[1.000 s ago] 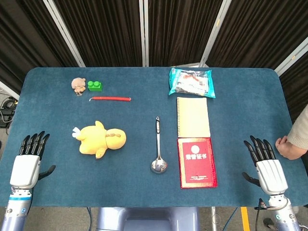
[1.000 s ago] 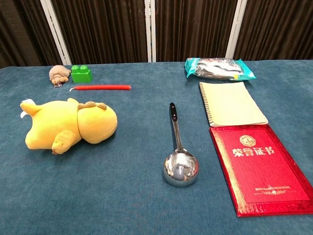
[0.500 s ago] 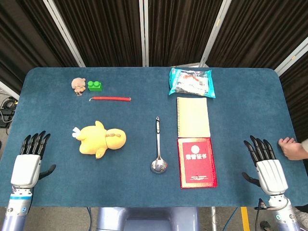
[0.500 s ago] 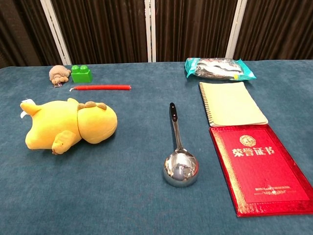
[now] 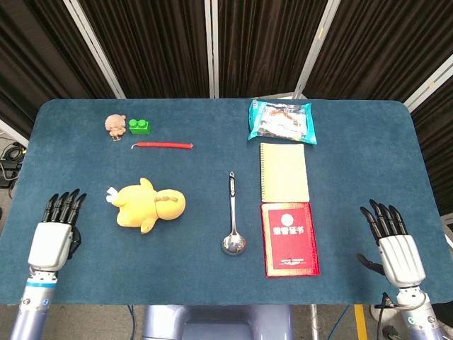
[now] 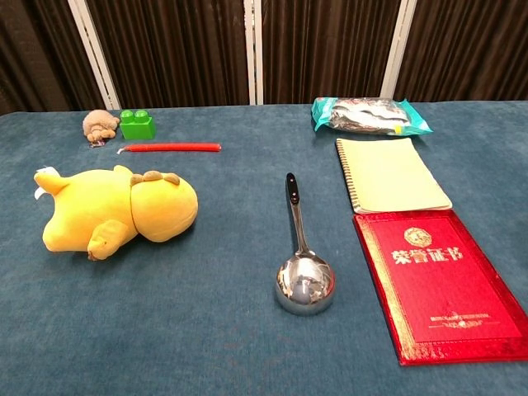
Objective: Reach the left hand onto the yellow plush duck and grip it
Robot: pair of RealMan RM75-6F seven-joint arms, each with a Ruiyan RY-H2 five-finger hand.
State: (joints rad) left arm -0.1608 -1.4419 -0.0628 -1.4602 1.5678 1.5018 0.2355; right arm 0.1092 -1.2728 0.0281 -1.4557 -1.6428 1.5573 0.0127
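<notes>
Left hand (image 5: 53, 237) w/ fingers spread, holding nothing, well left of the yellow plush duck (image 5: 150, 204). We go over its body, then squeeze imo.

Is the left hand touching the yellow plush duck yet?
Apart. The head view shows bare blue tablecloth between the left hand and the yellow plush duck.

duck (image 5: 150, 205): yellow plush toy with a brown tuft on its head.
pose: lying on its side on the blue table cloth, rounded head end toward the table's middle, small white tail tip toward the left hand (image 5: 55, 234).
place: ahead of the left hand and inward of it, apart from the fingertips, not touched.
state: free, nothing on or against it.
left hand: empty, fingers straight and spread, near the table's front left edge.
</notes>
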